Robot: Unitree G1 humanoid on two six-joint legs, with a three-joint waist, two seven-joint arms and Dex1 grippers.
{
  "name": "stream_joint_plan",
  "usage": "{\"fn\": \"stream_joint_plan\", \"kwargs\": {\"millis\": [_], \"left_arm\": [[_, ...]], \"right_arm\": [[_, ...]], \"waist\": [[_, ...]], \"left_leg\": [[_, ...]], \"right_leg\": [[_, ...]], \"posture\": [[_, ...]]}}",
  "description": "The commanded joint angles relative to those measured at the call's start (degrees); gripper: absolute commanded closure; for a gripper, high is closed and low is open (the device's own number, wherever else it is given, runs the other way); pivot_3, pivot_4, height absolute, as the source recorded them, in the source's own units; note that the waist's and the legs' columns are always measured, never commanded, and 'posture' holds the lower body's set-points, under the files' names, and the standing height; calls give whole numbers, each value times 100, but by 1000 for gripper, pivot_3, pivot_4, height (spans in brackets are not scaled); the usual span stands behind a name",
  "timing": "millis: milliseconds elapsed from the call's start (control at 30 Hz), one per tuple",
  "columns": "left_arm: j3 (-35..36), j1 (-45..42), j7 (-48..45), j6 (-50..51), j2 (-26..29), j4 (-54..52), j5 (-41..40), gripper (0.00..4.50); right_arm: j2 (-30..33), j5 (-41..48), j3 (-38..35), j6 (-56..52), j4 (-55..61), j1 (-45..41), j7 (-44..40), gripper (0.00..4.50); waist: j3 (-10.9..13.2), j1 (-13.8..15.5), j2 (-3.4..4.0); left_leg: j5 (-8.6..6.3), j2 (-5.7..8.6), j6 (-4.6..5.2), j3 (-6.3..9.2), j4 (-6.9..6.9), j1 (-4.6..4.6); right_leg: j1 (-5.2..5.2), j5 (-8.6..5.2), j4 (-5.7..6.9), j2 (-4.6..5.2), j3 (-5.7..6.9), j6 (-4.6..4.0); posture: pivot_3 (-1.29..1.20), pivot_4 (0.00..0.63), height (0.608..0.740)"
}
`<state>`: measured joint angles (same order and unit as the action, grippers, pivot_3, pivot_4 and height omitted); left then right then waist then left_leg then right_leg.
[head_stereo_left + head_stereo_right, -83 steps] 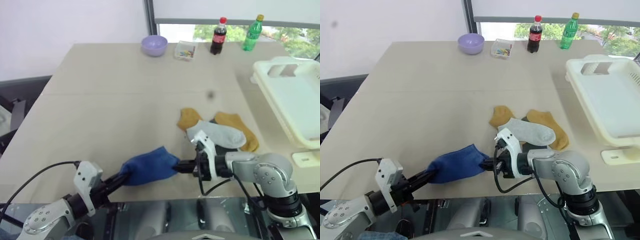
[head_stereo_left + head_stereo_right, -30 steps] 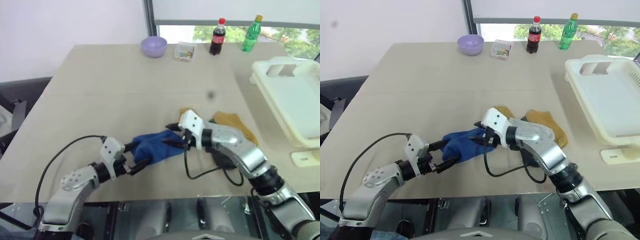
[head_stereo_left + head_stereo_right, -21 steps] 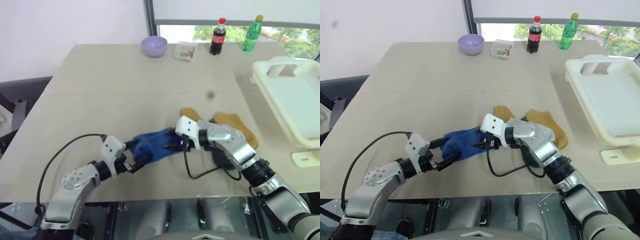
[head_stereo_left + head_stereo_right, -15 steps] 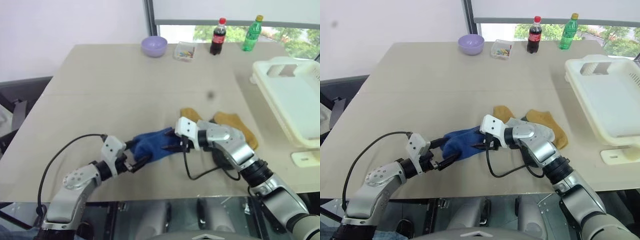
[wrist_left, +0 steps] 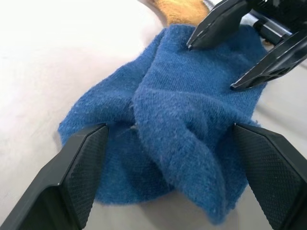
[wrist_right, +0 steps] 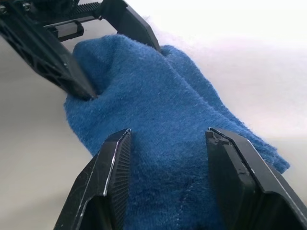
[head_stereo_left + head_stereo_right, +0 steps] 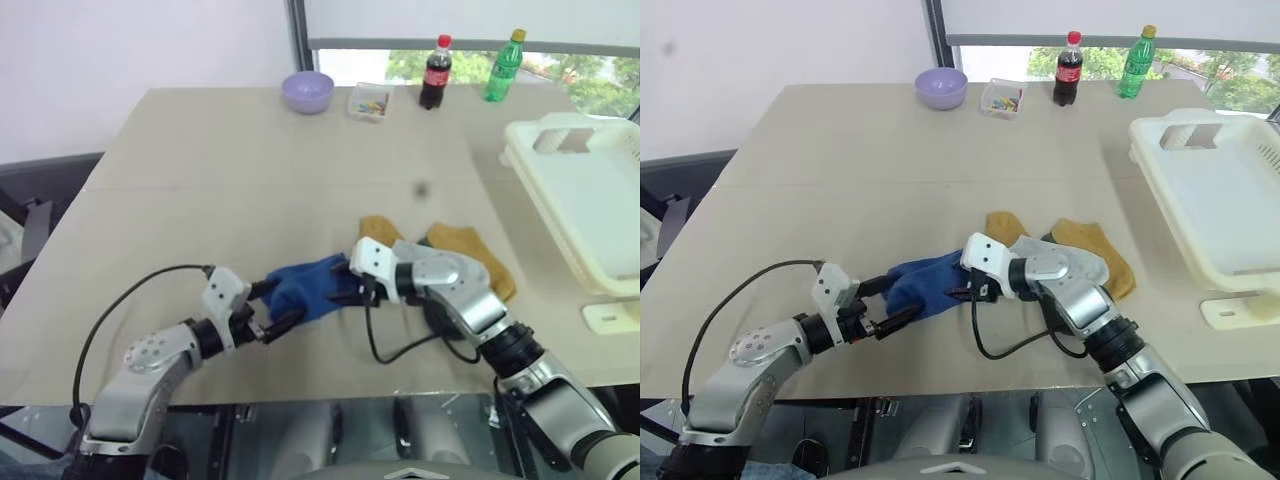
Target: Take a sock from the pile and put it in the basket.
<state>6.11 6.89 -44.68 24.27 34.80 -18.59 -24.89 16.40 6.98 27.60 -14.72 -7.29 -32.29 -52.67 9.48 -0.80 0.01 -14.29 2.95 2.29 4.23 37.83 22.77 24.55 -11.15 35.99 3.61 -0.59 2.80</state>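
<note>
The blue sock [image 7: 312, 287] lies bunched on the table near its front edge, between my two grippers. My right gripper [image 7: 350, 289] points left and is open over the sock's right end, with the fabric [image 6: 168, 158] lying loose between its fingers. My left gripper [image 7: 277, 306] stands wide open around the sock's left end [image 5: 187, 120], one finger on each side. The pile [image 7: 478, 255], mustard-yellow socks with a grey one partly hidden behind my right arm, lies just right of the sock. The cream-white basket [image 7: 590, 200] stands at the table's right edge.
Along the far edge stand a lilac bowl [image 7: 308, 90], a small clear box [image 7: 370, 102], a cola bottle [image 7: 435, 72] and a green bottle [image 7: 505, 66]. A cable loops from each wrist. The table's front edge runs just below both grippers.
Since the earliest frames the sock and both grippers have shifted farther onto the table, and my left gripper has let go of it. Over the last second the right gripper and the sock have stayed still.
</note>
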Motion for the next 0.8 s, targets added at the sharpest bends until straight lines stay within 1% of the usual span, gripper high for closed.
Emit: {"fn": "stream_joint_plan", "kwargs": {"millis": [33, 167, 267, 333, 367, 433, 467, 500, 800], "left_arm": [[34, -45, 45, 119, 94, -228, -22, 77], [-8, -80, 64, 234, 186, -276, 46, 77], [6, -118, 72, 252, 200, -310, 35, 801], [-33, -121, 49, 171, 240, -301, 134, 1659], [-46, -119, 60, 163, 237, -300, 163, 2220], [-73, -114, 62, 176, 234, -317, 187, 3114], [-83, -111, 62, 187, 237, -332, 192, 3733], [-89, -111, 66, 195, 240, -344, 196, 4003], [0, -382, 87, 482, 325, -671, 26, 4003]], "right_arm": [[-88, -12, -162, 75, 77, 26, 45, 2008], [-97, -16, -182, 57, 59, 39, 38, 2008], [-110, -23, -191, 36, 57, 54, 34, 2008], [-124, -27, -201, 26, 63, 64, 40, 2008], [-131, -31, -207, 24, 64, 68, 46, 2008], [-141, -39, -218, 23, 62, 72, 55, 2008], [-146, -43, -224, 27, 61, 73, 61, 2008], [-150, -46, -229, 29, 61, 75, 67, 2008], [-216, -93, -220, -21, 46, 40, 101, 2008]], "waist": [[0, 0, 0], [0, 0, 0], [0, 0, 0], [1, 0, -1], [1, 0, -1], [1, -2, -1], [1, -1, -1], [1, -1, -1], [1, -1, -1]], "left_leg": [[0, 0, 0, 0, -1, 0], [0, 0, 0, 0, -2, 0], [0, 0, 0, 0, -2, 0], [0, 0, 0, 0, -2, 0], [0, 0, -1, 0, -2, 0], [0, 0, -1, -1, -3, 0], [0, 0, -1, -1, -3, 0], [0, 0, -1, -1, -3, 0], [1, 0, -1, -1, -3, 0]], "right_leg": [[1, 0, 0, -1, 0, 0], [1, 1, 0, -1, -1, 1], [1, 1, 0, -1, 0, 1], [1, 1, 0, -1, 0, 1], [1, 1, 0, -1, 0, 1], [1, 1, 0, -2, -1, 1], [1, 1, 0, -1, -1, 1], [1, 1, 0, -1, -2, 1], [1, 2, 0, -2, -1, 1]], "posture": [[0, 150, 735], [0, 150, 735], [0, 150, 735], [0, 150, 735], [0, 150, 735], [0, 150, 735], [0, 150, 735], [0, 150, 735], [0, 150, 735]]}}
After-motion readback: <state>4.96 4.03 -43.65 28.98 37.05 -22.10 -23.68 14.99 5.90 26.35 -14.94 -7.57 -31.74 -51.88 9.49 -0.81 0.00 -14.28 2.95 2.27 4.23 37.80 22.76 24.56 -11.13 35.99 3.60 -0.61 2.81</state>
